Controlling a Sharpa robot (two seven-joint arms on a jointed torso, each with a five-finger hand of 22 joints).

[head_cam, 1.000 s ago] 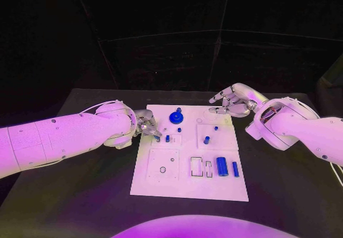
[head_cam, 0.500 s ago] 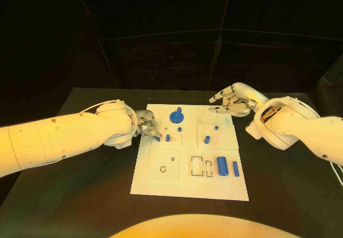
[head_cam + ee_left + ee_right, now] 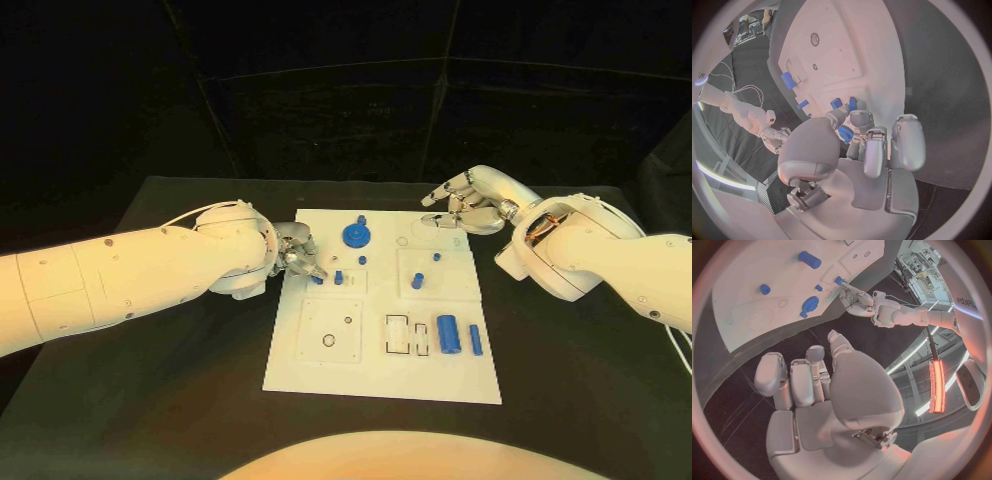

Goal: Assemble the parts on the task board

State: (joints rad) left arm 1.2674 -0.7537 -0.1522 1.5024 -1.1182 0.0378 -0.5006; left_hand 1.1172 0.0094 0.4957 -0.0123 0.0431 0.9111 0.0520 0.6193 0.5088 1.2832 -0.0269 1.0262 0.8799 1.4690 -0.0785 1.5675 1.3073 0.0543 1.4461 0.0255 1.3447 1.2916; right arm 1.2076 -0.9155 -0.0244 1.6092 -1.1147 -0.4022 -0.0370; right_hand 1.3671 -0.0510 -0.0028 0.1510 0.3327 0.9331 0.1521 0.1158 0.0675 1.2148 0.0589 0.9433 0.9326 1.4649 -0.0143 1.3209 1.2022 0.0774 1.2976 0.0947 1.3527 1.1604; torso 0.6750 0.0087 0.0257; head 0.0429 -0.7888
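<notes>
Now, nearest me on the task board (image 3: 382, 385) lie a blue cylinder (image 3: 449, 335) and slim blue bar (image 3: 475, 340), untouched. Midway, my left hand (image 3: 296, 252) pinches a small blue part (image 3: 844, 134) at the board's left edge. Farther off, my right hand (image 3: 464, 208) hovers, fingers loosely apart, holding nothing, beyond the blue gear (image 3: 355, 236).
</notes>
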